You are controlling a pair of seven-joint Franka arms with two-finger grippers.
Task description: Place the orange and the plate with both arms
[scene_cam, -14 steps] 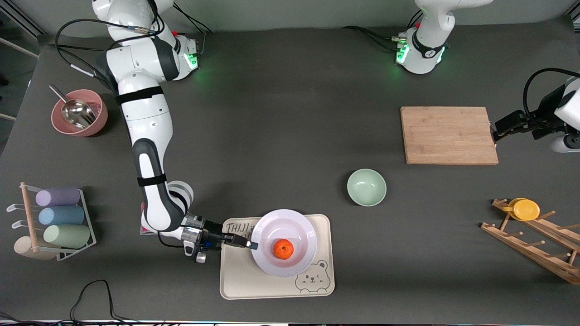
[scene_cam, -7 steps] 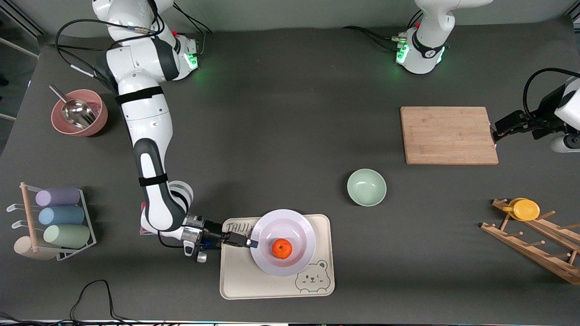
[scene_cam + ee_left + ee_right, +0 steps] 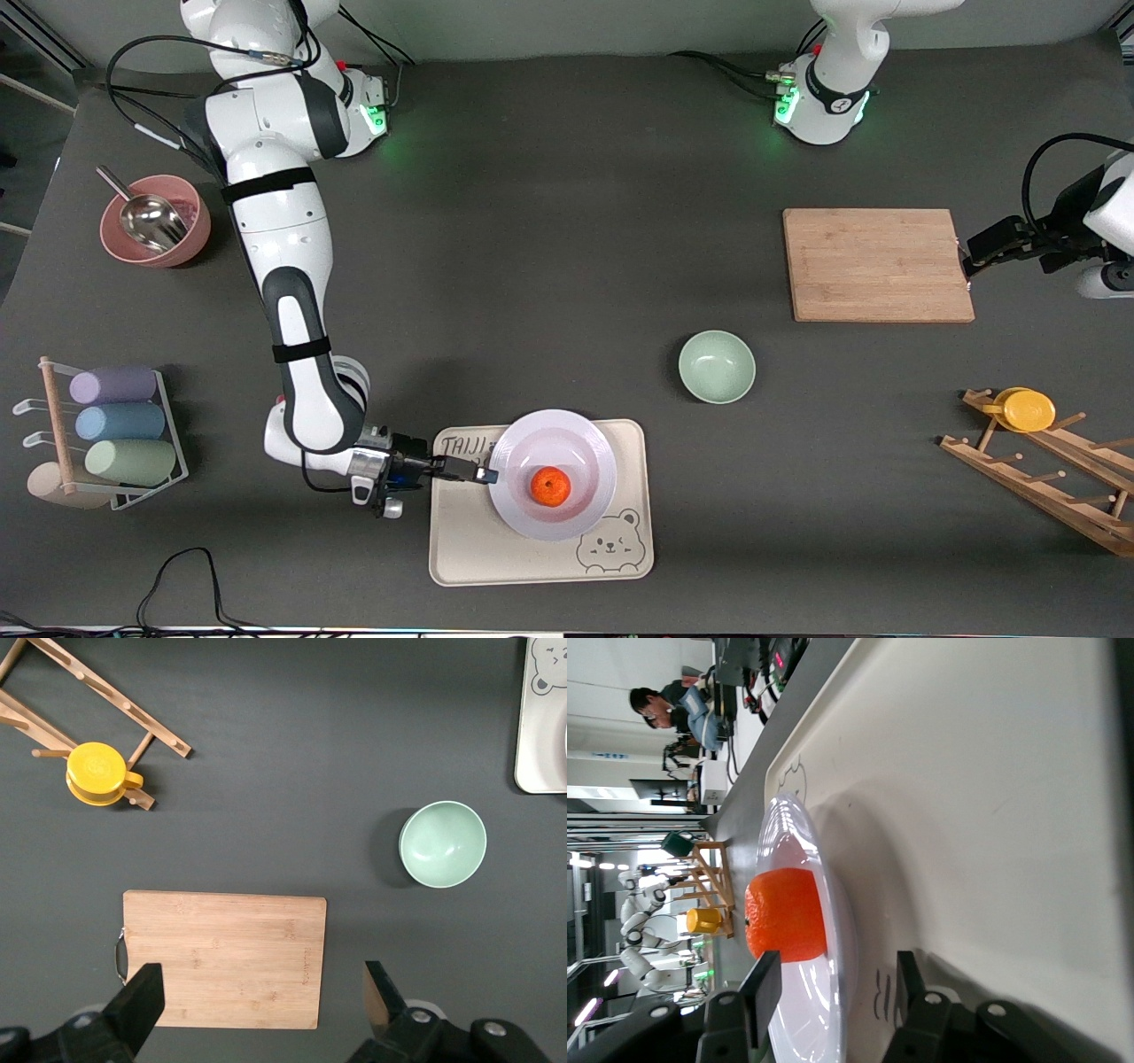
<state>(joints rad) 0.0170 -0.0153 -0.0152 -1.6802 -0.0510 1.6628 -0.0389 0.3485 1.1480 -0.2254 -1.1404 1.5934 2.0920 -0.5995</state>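
Note:
The white plate [image 3: 595,443] lies on the cream bear tray [image 3: 478,540], with the orange [image 3: 550,486] in its well. My right gripper [image 3: 483,476] is low at the plate's edge toward the right arm's end of the table. It is open, one finger above the rim and one below it, with gaps on both sides. The right wrist view shows the orange [image 3: 787,912] on the plate [image 3: 788,828] between the right gripper's [image 3: 833,992] spread fingers. My left gripper [image 3: 970,257] waits open and holding nothing over the edge of the cutting board [image 3: 221,957].
A mint-green bowl [image 3: 717,366] stands between the tray and the wooden cutting board [image 3: 877,264]. A wooden rack with a yellow cup [image 3: 1028,410] is at the left arm's end. A pink bowl with a metal scoop [image 3: 155,221] and a cup rack [image 3: 115,425] are at the right arm's end.
My right gripper has opened off the plate's rim and drawn back a little toward the right arm's end. The plate has settled flat on the tray. The left arm has not moved.

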